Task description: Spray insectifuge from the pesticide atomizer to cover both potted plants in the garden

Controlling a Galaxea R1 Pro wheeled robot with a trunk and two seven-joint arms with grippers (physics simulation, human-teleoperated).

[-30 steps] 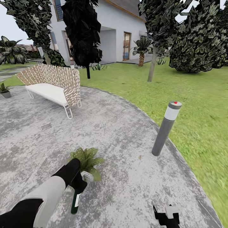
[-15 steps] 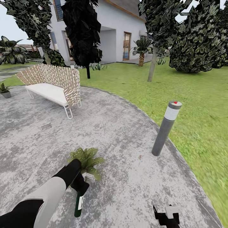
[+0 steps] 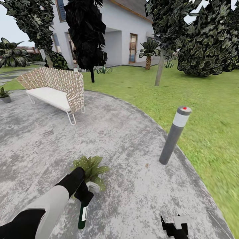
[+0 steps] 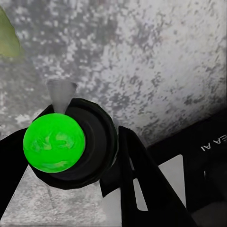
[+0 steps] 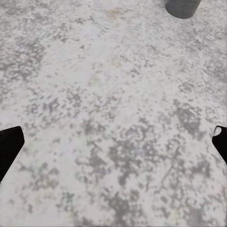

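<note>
Left jaws grip the pesticide atomizer (image 3: pixel 82 211), which hangs just beside the nearer potted plant (image 3: pixel 91 168) on the speckled paving (image 3: pixel 126 139); right jaws spread open over bare paving. A second potted plant (image 3: pixel 4 94) stands far off, left of the wicker bench (image 3: pixel 54 89).

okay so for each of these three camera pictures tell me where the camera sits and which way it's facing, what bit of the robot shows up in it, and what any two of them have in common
Head view: sits high on the robot, faces forward and down over the paving toward the wicker bench; the left arm holds the pesticide atomizer beside a potted plant; the right gripper shows at the lower edge.
Left wrist view: on the left arm, looks along the left gripper, shut on the atomizer's green-capped end.
Right wrist view: on the right arm, faces down at paving; black fingertips at both edges.
Shared: head and left wrist views both show the atomizer; all show the paving.
</note>
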